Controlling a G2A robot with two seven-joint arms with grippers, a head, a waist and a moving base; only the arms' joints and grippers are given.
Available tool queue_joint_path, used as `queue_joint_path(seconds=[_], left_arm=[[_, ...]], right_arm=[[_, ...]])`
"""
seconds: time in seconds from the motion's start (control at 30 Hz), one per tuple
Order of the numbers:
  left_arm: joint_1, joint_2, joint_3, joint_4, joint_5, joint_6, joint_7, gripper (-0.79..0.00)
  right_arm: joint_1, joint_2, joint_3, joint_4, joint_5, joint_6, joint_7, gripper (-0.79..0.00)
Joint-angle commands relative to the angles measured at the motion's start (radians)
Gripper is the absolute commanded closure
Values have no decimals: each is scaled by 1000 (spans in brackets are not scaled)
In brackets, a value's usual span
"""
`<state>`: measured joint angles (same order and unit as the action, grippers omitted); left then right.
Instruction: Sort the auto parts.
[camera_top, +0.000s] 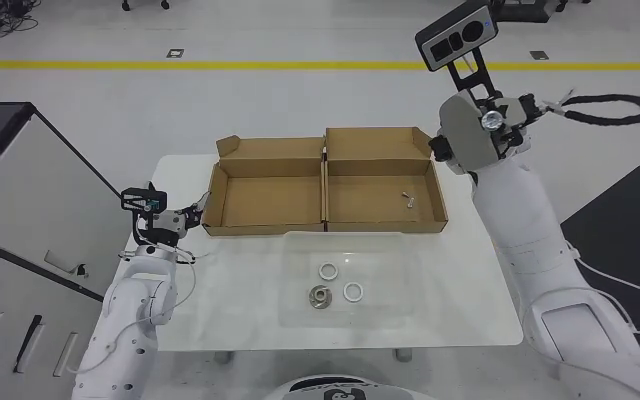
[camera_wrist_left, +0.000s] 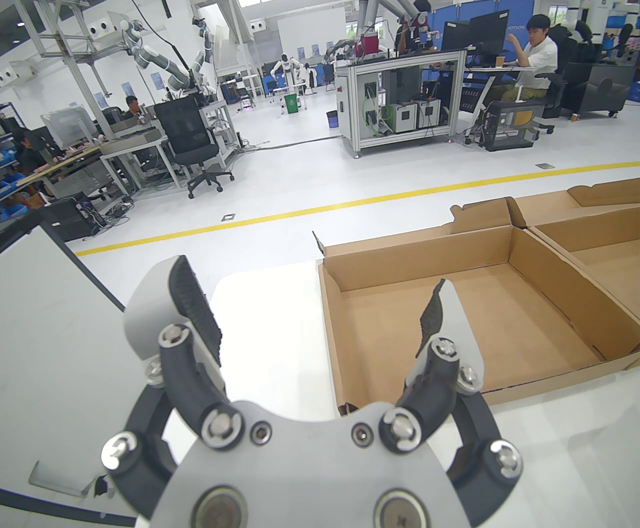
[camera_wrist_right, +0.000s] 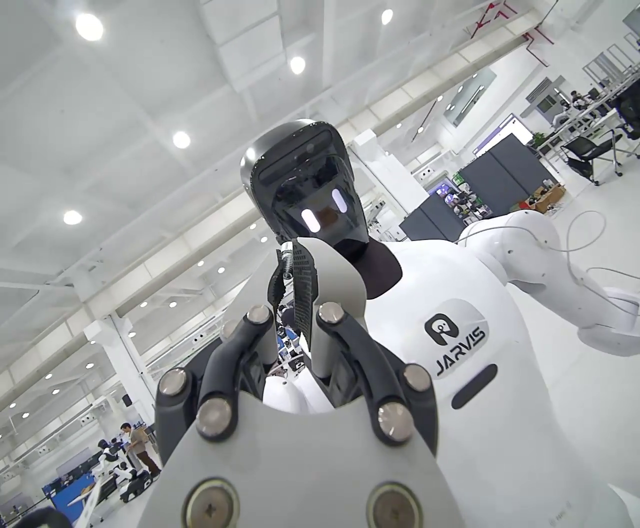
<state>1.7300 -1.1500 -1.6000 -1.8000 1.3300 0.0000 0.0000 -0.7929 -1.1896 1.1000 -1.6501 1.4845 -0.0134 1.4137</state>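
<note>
Near the front of the white table (camera_top: 460, 290): a grey metal wheel (camera_top: 319, 297) lying flat, with a white ring (camera_top: 352, 291) just beside it and a second white ring (camera_top: 328, 270) a little farther back, all three close together and not touching. Behind them, two open brown boxes side by side, walls touching in the middle. On the floor of the right box (camera_top: 385, 190), two small silver bits close together, near the right wall. Beside the left box (camera_top: 265, 195), at its near left corner, the left gripper (camera_wrist_left: 310, 285), low over the table, fingers spread wide apart with the black pads (camera_wrist_left: 192, 300) facing each other. Past the far right corner of the right box, high above the table, the right gripper (camera_wrist_right: 292, 250), fingers squeezed together on a tiny ribbed silver part (camera_wrist_right: 285, 251) sticking out at the tips.
</note>
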Motion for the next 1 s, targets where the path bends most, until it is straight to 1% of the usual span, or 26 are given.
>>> queue_joint_path(seconds=[0.0,0.37,0.4,0.5,0.6,0.7,0.77,0.83,0.87,0.93,0.97], left_arm=[[0,0,0,0,0,0,0,-785],[0,0,0,0,0,0,0,-785],[0,0,0,0,0,0,0,-785],[0,0,0,0,0,0,0,-785],[0,0,0,0,0,0,0,-785],[0,0,0,0,0,0,0,-785],[0,0,0,0,0,0,0,-785],[0,0,0,0,0,0,0,-785],[0,0,0,0,0,0,0,-785],[0,0,0,0,0,0,0,-785],[0,0,0,0,0,0,0,-785]], right_arm=[[0,0,0,0,0,0,0,0],[0,0,0,0,0,0,0,0],[-3,1,3,-5,-15,0,-15,0],[-9,13,52,3,-128,24,-46,0],[-13,36,131,34,-283,80,-33,0],[-23,63,218,58,-448,136,-7,0],[-36,81,275,77,-526,170,12,0],[-32,103,323,81,-688,205,51,0],[-30,111,344,90,-725,222,68,0],[-7,132,372,92,-886,231,109,0],[6,139,381,105,-931,236,122,0]])
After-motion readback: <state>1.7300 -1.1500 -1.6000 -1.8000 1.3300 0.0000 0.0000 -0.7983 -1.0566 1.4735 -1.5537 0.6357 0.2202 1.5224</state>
